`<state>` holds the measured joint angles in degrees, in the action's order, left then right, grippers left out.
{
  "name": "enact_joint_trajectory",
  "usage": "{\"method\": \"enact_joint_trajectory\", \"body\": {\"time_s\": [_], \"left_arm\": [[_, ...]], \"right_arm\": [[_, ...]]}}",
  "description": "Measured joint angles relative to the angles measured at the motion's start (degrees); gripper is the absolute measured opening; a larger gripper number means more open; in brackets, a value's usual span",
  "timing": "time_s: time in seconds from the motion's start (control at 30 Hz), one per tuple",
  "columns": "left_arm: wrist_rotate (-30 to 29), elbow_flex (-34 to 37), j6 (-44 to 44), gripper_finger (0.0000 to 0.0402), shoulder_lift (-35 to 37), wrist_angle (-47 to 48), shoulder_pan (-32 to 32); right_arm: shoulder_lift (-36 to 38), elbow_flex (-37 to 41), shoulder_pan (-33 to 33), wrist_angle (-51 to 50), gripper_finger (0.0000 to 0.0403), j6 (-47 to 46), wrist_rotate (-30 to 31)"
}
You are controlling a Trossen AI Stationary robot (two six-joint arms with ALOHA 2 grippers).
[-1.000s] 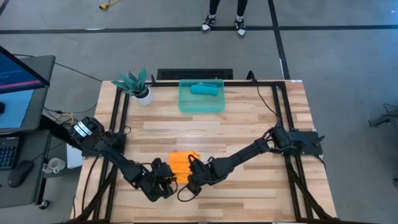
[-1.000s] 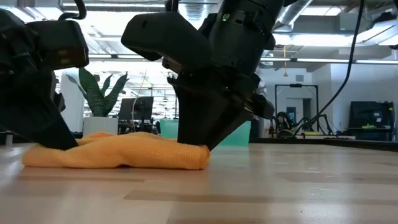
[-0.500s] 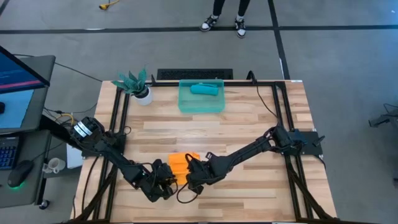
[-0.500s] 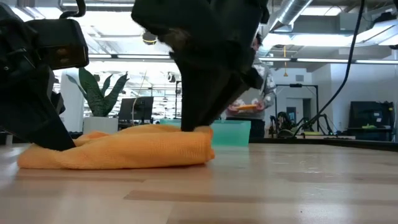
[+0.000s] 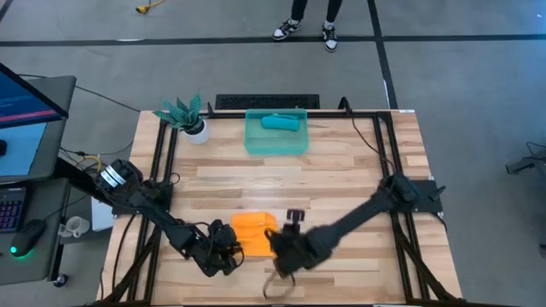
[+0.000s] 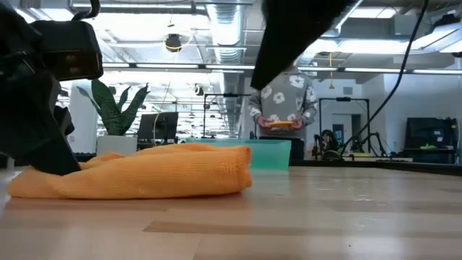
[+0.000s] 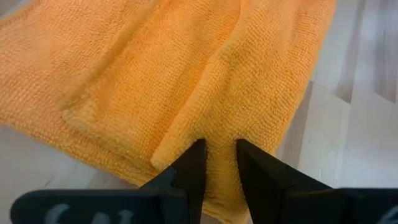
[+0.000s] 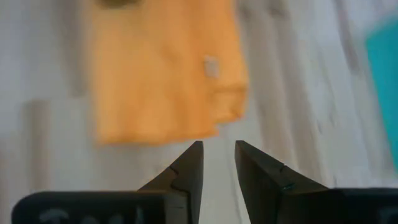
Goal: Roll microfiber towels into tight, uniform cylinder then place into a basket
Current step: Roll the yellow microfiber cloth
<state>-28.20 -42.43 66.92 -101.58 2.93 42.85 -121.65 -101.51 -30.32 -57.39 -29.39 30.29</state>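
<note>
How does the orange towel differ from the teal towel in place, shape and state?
The orange towel lies on the bare table near its front edge; the teal towel lies inside the basket. The orange one is a loosely folded flat stack, the teal one a small roll. The left gripper pinches a fold of the orange towel; nothing touches the teal one. Both are soft cloths.

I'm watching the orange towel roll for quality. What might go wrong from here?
The orange towel lies folded loosely, not rolled tight; it may spread. Only the left gripper pinches its edge, so a pull could drag it sideways. The right gripper hangs empty off the towel, leaving that end free.
</note>
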Motion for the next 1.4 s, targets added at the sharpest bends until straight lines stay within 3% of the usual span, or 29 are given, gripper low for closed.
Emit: {"method": "enact_joint_trajectory", "body": {"time_s": [0.3,0.53,0.87,1.23,1.4], "left_arm": [[4.64,0.13,0.47,0.0089,2.12,-0.30,0.07],[6.14,0.10,0.45,0.0089,2.23,-0.53,0.07],[7.36,0.06,0.45,0.0089,2.25,-0.71,0.09],[7.35,0.06,0.23,0.0089,2.25,-0.49,0.09],[7.42,0.06,0.21,0.0089,2.25,-0.30,0.09]], "right_arm": [[-2.19,6.18,-7.21,17.82,0.0116,19.11,-0.18],[-3.78,6.04,-7.30,27.49,0.0116,26.04,0.42],[-4.25,6.19,-3.94,31.32,0.0123,29.18,-9.47],[-8.31,6.04,-4.02,31.68,0.0201,36.31,-10.20],[-9.60,6.05,-3.64,31.09,0.0216,32.81,-7.22]]}}
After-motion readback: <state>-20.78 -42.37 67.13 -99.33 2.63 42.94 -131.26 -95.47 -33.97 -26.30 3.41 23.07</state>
